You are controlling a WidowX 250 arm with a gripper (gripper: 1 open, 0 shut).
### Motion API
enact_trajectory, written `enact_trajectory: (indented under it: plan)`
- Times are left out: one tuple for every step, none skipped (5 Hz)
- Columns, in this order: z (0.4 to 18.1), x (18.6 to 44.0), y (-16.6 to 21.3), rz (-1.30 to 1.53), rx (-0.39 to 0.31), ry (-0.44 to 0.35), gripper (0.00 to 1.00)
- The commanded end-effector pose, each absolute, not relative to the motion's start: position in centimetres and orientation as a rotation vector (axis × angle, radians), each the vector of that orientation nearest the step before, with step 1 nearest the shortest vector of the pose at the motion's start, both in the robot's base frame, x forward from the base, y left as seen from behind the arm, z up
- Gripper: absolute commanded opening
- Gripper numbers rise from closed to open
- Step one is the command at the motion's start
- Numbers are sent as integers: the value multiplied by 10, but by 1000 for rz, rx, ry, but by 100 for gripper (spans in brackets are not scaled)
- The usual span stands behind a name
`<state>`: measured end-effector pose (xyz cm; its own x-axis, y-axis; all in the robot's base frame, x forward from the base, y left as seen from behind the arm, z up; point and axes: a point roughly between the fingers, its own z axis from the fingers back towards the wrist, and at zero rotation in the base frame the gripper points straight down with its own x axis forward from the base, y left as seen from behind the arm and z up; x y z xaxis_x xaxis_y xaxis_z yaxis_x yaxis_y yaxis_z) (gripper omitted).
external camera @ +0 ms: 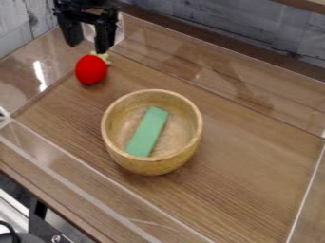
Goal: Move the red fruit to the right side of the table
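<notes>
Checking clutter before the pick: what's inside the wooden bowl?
One green block lies inside the wooden bowl, slanted on its floor. The floor under the block is covered. The red fruit sits outside, on the table.

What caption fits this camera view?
Open hand above small red strawberry toy; green block in round wooden bowl.
</notes>
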<state>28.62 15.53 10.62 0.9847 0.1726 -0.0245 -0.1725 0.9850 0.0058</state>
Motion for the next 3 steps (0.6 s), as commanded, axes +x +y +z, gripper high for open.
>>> enact_trajectory:
  plan:
    - [118, 300, 160, 176, 31, -32, 100]
    - [113, 308, 159, 163, 32, -36, 100]
    - [116, 323, 159, 162, 33, -44, 100]
